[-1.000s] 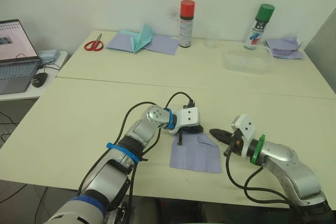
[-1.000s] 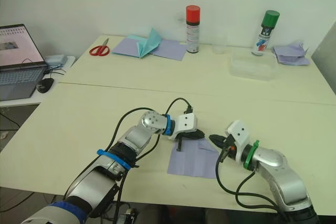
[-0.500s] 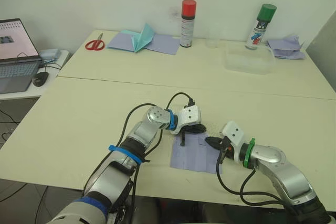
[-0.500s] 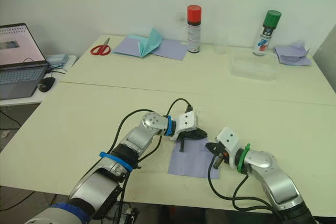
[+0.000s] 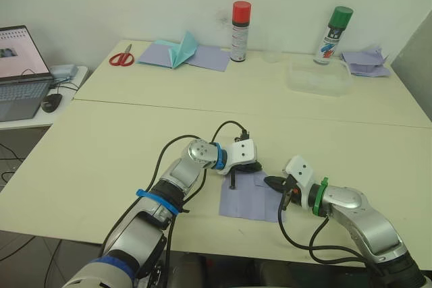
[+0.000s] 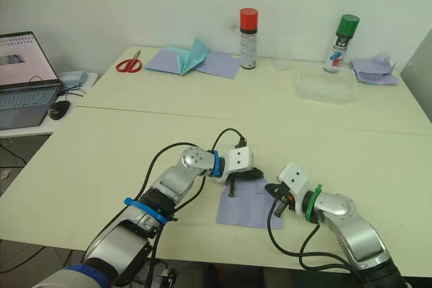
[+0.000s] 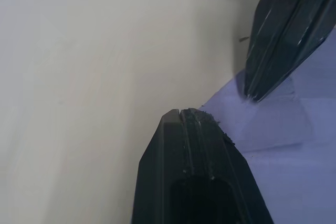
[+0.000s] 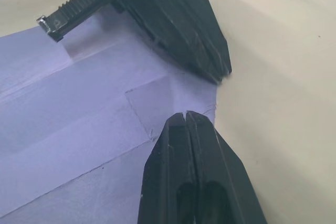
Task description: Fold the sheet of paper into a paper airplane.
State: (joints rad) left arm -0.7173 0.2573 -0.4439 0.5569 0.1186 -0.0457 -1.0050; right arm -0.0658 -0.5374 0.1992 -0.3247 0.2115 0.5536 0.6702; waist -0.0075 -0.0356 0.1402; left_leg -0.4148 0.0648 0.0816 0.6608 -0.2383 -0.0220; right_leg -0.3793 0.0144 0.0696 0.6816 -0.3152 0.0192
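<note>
The sheet of paper [image 5: 250, 198] lies flat near the table's front edge. It is lavender, with crease lines and a small folded corner [image 8: 168, 95] at its far right. My left gripper [image 5: 252, 166] is shut, and its tip rests at the paper's far edge. My right gripper [image 5: 272, 182] is shut too, with its tip on the paper's right edge beside that folded corner. The two tips are close together but apart, as the left wrist view shows with the right gripper's fingers [image 7: 273, 51] near the sheet of paper [image 7: 294, 156]. The paper airplane is at the back of the table.
At the back of the table are red scissors [image 5: 121, 56], a teal paper plane [image 5: 182, 48] on lavender sheets, a red-capped spray can [image 5: 239, 30], a green-capped can [image 5: 333, 34], a clear plastic container [image 5: 318, 79] and a crumpled lavender pile [image 5: 366, 62]. A laptop [image 5: 20, 75] sits at the left.
My right gripper has moved left and down onto the paper's right edge. The raised corner of the paper now lies flatter. The left gripper has stayed almost where it was.
</note>
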